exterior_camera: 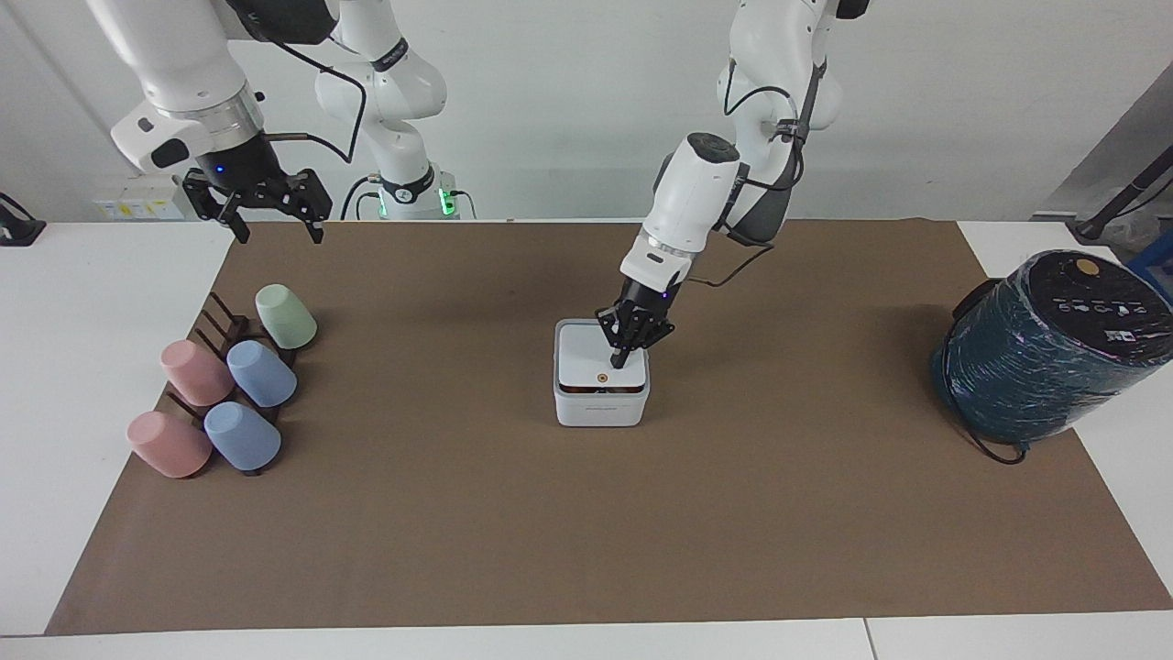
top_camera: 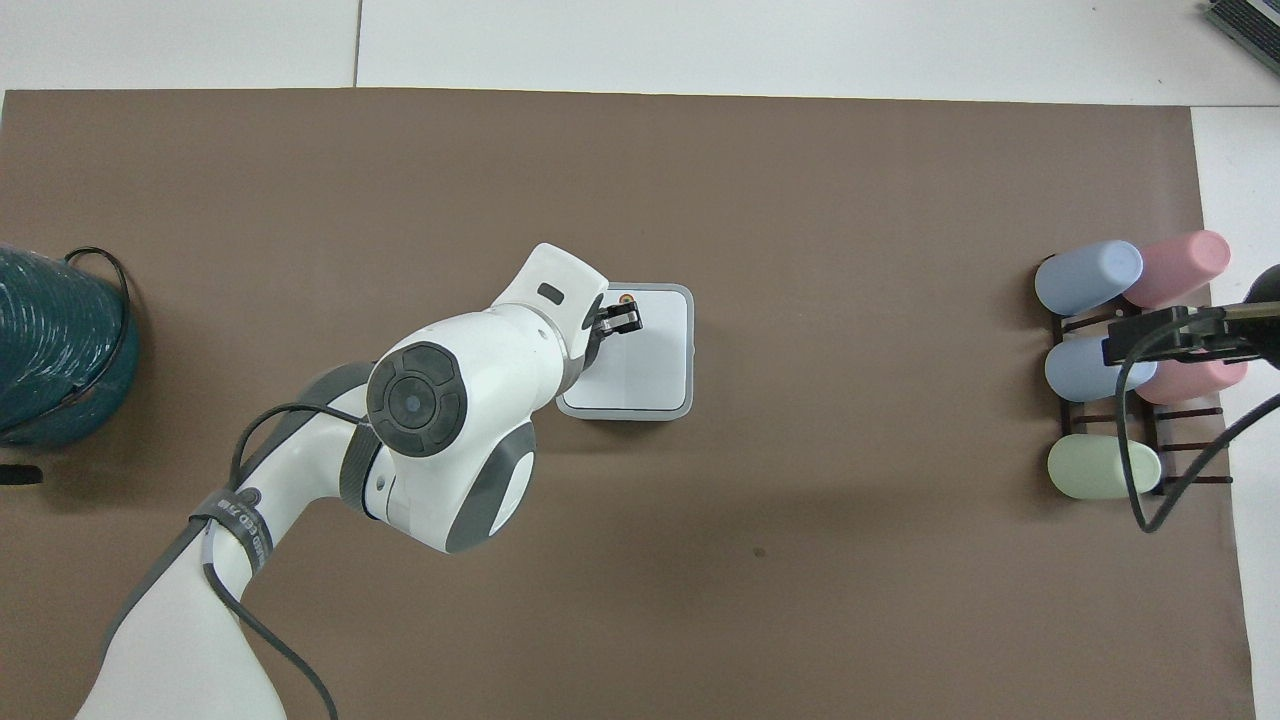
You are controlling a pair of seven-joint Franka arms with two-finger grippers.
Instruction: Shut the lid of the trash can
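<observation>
The small white square trash can stands in the middle of the brown mat. Its flat white lid with an orange dot lies almost flat on the can, with a thin dark gap under its front edge. My left gripper is shut, and its tip presses down on the lid beside the orange dot. My right gripper is open and empty, and waits in the air over the cup rack.
A rack with several pastel cups lies at the right arm's end of the mat. A large dark teal cylinder with a black top stands at the left arm's end.
</observation>
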